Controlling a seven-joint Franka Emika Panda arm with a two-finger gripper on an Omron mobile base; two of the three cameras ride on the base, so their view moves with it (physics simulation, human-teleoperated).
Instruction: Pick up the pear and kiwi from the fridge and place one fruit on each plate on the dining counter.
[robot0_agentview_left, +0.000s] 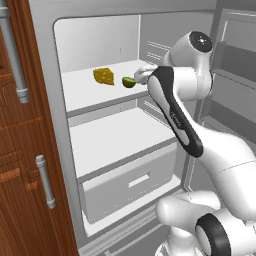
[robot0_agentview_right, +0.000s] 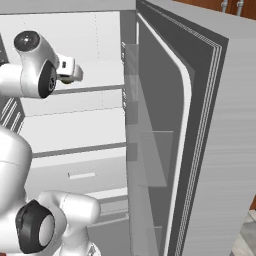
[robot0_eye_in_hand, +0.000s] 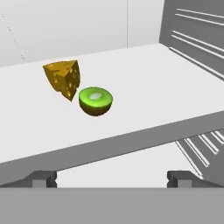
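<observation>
Gripper (robot0_eye_in_hand: 112, 177): two dark fingertips at the bottom of the hand view, spread wide apart, nothing between them; it sits in front of the top shelf's front edge, short of the fruit.
Cabinet (robot0_agentview_left: 20, 150): brown wood with grey handles, left of the fridge in the left base view.
Fridge (robot0_agentview_left: 47, 125): grey body, white inside, door (robot0_agentview_right: 210, 140) swung open on the right.
Top shelf (robot0_eye_in_hand: 144, 96): white; carries the cheese and the kiwi.
Cheese (robot0_eye_in_hand: 62, 78): orange-yellow holed wedge, left of the kiwi and slightly behind it, just beside it; contact cannot be told.
Kiwi (robot0_eye_in_hand: 96, 100): halved, bright green cut face up with a pale centre, mid-shelf, free of the gripper.
Side wall (robot0_eye_in_hand: 197, 39): ribbed grey, right of the shelf.
Lower shelf (robot0_agentview_left: 120, 137): white.
Drawer (robot0_agentview_left: 135, 182): white, below the lower shelf, closed.
</observation>
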